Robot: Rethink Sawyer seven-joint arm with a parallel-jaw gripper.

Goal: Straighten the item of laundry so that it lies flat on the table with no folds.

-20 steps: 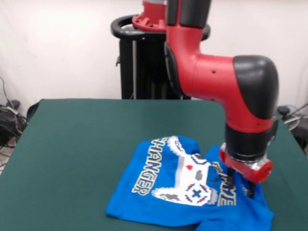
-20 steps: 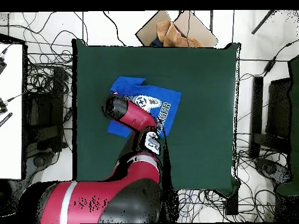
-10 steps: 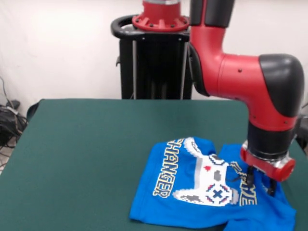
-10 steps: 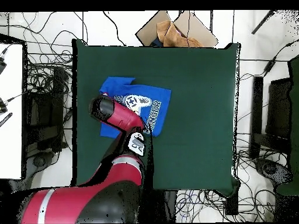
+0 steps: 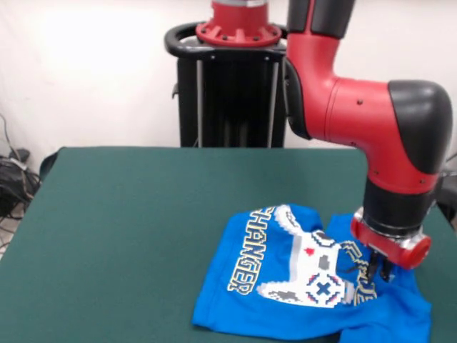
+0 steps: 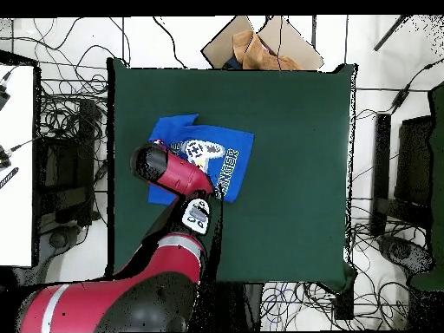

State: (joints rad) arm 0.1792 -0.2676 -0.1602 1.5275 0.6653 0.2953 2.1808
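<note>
The hand (image 5: 378,269) presses down on the blue T-shirt (image 5: 285,286), beside its controller print. The shirt lies rumpled on the table (image 5: 128,236). Whether the fingers grip cloth cannot be told.

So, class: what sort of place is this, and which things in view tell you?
Probably a robotics lab, not a home. A red arm on a pedestal works over a green table bearing only a blue T-shirt, and cables sprawl over the floor around it.
</note>
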